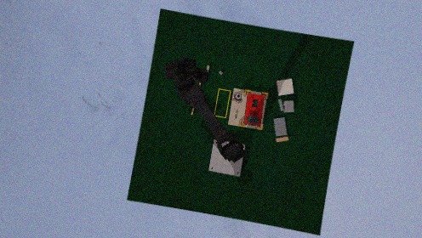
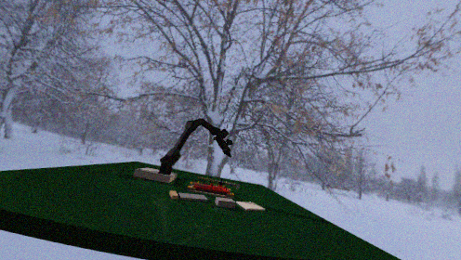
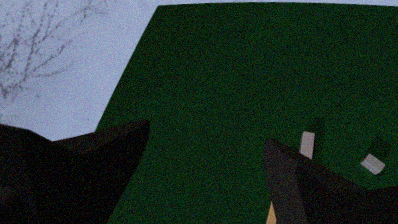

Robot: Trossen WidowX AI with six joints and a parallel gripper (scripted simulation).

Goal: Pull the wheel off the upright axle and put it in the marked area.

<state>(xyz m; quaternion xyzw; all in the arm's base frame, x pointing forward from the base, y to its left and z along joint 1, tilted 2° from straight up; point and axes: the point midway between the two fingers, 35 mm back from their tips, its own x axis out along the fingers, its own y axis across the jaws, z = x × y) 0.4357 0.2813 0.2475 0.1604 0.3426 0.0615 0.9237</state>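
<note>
A dark green table (image 1: pixel 179 170) carries a yellow-outlined rectangle (image 1: pixel 222 103) and a red block (image 1: pixel 254 109) (orange-edged).

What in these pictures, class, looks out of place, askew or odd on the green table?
Nothing stands out. The wheel sits on the beige board, beside the yellow marked area, which has nothing in it. The grey blocks lie flat in a loose row. The claw hangs open above the table, away from the wheel, holding nothing.

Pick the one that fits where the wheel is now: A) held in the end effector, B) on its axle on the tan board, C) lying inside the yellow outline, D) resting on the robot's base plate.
B: the wheel sits on the tan board, the yellow outline encloses only mat, and the end effector holds nothing.
</note>
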